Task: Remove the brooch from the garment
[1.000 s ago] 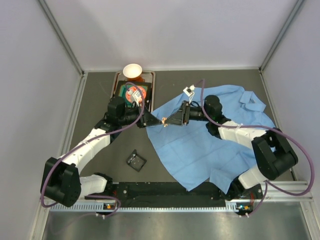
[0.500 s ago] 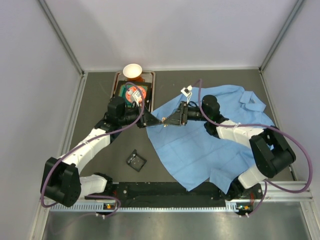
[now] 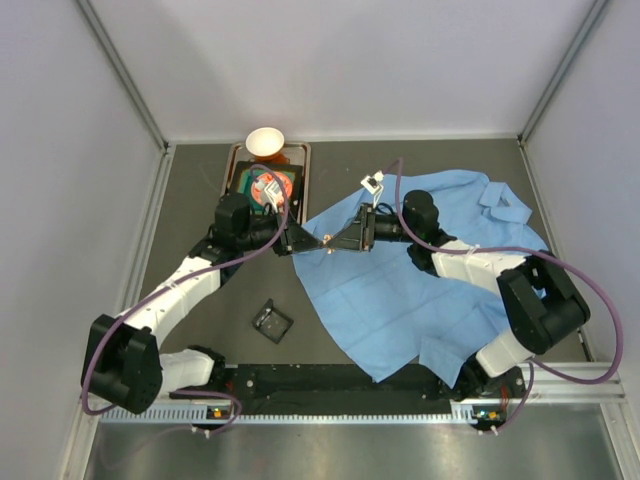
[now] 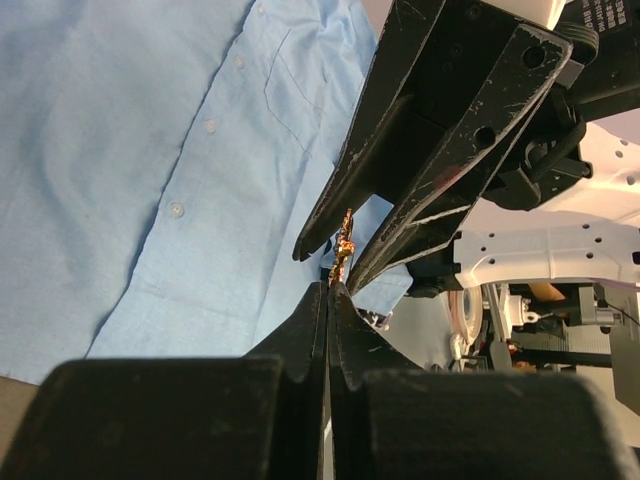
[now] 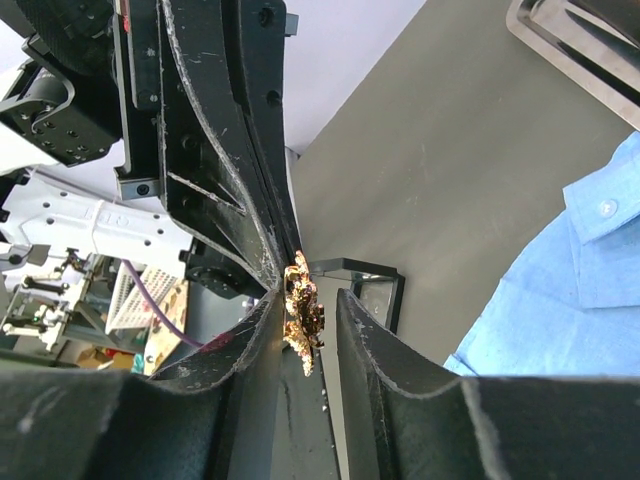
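The brooch (image 3: 328, 243), a small gold-silver ornament, is held in the air over the left edge of the garment (image 3: 430, 290), a light blue shirt spread on the table. My left gripper (image 3: 321, 243) is shut on the brooch's edge; in the left wrist view its tips (image 4: 331, 288) pinch the brooch (image 4: 345, 238). My right gripper (image 3: 337, 243) faces it tip to tip. In the right wrist view the brooch (image 5: 303, 318) sits between the right gripper's (image 5: 308, 297) parted fingers, close to one pad, with a gap to the other. The shirt also shows there (image 5: 580, 290).
A small dark square box (image 3: 272, 322) lies on the table left of the shirt; it also shows in the right wrist view (image 5: 385, 285). A tray (image 3: 240, 160) with coloured items and a white bowl (image 3: 265, 142) stands at the back left. Walls enclose the table.
The right arm shifted slightly to the left and toward the back. Both grippers stay meeting at the brooch; the left arm has barely moved.
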You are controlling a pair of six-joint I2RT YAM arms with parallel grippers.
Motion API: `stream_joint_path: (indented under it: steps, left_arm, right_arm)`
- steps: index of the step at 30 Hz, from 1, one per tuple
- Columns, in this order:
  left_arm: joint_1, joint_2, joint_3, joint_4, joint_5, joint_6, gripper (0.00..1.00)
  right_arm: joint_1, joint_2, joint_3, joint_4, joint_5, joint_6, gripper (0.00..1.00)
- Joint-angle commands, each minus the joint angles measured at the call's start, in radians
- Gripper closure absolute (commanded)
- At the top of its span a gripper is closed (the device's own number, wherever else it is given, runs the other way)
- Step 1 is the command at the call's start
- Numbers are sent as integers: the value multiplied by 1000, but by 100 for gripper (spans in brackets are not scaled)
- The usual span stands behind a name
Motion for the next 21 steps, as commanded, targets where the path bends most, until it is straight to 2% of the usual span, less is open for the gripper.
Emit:
stream_joint_path:
  steps: [1,11,19,21]
  left_arm:
    - [-2,-13,4,70,42,-26,100]
    - [0,-27,-116,289,-21,-287,100]
    - [-2,-76,-117,254,-96,-295,100]
    - [-2,-71,-105,219,-94,-257,100]
  right_arm:
    - [16,18,46,59,-2,-11,73]
    - [27,20,35,105,28,29,74]
    - [30,18,34,102,30,35,73]
    - [30,12,30,98,33,31,65]
